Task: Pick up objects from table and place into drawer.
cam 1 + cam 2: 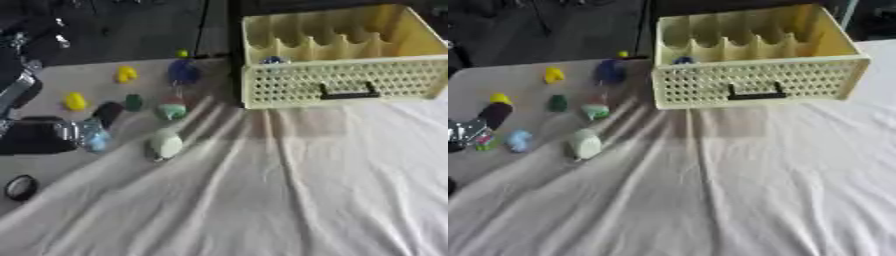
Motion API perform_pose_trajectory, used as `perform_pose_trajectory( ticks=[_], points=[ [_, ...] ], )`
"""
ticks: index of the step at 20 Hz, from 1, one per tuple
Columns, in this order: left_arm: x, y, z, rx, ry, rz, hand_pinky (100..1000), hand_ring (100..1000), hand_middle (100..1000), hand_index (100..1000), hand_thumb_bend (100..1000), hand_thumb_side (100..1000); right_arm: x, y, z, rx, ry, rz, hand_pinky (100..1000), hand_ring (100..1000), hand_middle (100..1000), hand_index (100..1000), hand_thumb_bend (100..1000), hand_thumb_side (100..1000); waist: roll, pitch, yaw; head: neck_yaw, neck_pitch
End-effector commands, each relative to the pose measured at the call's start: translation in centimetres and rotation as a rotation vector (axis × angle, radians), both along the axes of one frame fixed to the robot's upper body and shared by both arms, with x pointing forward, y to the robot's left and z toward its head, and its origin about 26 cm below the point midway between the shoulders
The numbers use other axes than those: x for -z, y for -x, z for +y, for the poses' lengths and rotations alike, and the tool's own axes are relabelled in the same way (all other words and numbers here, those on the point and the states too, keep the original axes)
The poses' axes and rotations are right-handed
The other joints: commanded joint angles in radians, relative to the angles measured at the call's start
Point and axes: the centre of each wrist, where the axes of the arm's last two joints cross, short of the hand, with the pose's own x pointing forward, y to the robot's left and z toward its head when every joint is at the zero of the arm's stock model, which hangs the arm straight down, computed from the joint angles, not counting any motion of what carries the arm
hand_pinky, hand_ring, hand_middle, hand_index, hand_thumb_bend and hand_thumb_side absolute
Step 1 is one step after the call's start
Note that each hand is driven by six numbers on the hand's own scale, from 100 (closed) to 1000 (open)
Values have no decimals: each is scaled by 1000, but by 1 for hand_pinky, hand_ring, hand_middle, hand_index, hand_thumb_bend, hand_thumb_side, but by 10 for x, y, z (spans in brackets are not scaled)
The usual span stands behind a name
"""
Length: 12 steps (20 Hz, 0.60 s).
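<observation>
Drawer (754,82): pale yellow plastic, perforated front wall with a dark handle (754,94), standing open-topped at the far edge of the desk, right of centre. A small blue thing (682,60) lies inside against its near-left corner.

Desk (70,80): grey surface bare at the far-left corner; a rumpled white cloth (737,190) covers the rest, running under the drawer.

Objects on the bare desk, far-left area:
- dark blue-purple piece (183,71), just left of the drawer, with a small yellow bit (182,53) behind it;
- yellow piece (127,74), left of the blue-purple one;
- second yellow piece (75,102), nearer the left edge;
- small dark green piece (133,102);
- red-and-green piece (172,109), at the cloth's border;
- pale blue piece (94,141);
- whitish-green rounded piece (165,145), resting on the edge of the cloth;
- dark round thing (20,187) near the left edge, closer in.

Left hand (35,135): black with silver parts, at the left edge of the desk, just beside the pale blue piece. Its fingers are apart, not clamped on anything.
</observation>
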Motion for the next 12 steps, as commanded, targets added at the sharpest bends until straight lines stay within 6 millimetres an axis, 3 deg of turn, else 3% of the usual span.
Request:
perform_pose_trajectory(
  ticks=[1, 5, 8, 12],
  points=[
    [-18, 7, 3, -58, -193, 79, 989, 921, 907, 1000, 520, 632, -6, 5, 1, -15, -17, -13, 213, 331, 272, 788, 100, 667, 1, -23, -5, 8, 4],
    [-25, 7, 6, -89, -314, 205, 1000, 919, 903, 1000, 546, 554, -4, 5, 2, -20, -20, -6, 215, 331, 272, 781, 100, 666, 7, -26, -16, 16, 7],
    [-27, 0, 9, -104, -365, 292, 977, 887, 866, 1000, 573, 577, -2, 4, 3, -29, -31, -2, 214, 330, 271, 784, 100, 665, 9, -27, -24, 21, 6],
    [-27, -16, 13, -112, -388, 369, 940, 848, 804, 995, 535, 582, 1, 4, 4, -37, -33, 13, 217, 329, 270, 784, 100, 668, 12, -28, -34, 31, 5]
  ],
)
